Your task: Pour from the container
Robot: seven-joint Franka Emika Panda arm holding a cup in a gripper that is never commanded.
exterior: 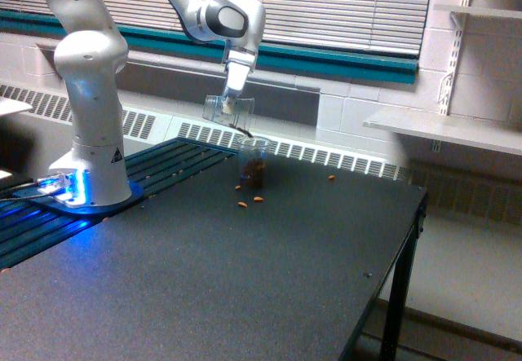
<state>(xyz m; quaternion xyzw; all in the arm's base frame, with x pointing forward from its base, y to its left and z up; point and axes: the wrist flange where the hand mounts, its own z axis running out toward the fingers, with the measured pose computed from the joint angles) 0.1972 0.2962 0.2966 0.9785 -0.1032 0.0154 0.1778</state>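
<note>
the arm's gripper (pixel 231 100) hangs at about 11 o'clock from the middle of the exterior view, pointing down, closed on the container (pixel 227 110). the container is a clear cup held in the air, tipped so its mouth leans down toward 4 o'clock. very little brown shows inside it; a thin dark trickle runs from its lower lip into the tumbler (pixel 252 162).

the tumbler stands upright on the table (pixel 245 279), just below and at 4 o'clock from the container, close to the table's far edge. it is filled with brown nuts to well over half its height. whether the container's lip touches the tumbler's rim is too small to tell.

loose nuts lie on the table around the tumbler: one (pixel 243 204) at 6 o'clock of it, one (pixel 258 199) just beside that, one (pixel 237 187) close to its base at 7 o'clock, and one (pixel 332 177) well apart at 3 o'clock. more scraps lie on the dark slatted strip (pixel 163 165) at 9 o'clock of the tumbler.

the arm's white base (pixel 90 133) stands at 9 o'clock in the view, with a blue light (pixel 57 186) glowing at its foot. behind the table run a radiator grille (pixel 326 159) and window blinds (pixel 342 6); shelves (pixel 444 129) sit at 3 o'clock.
</note>
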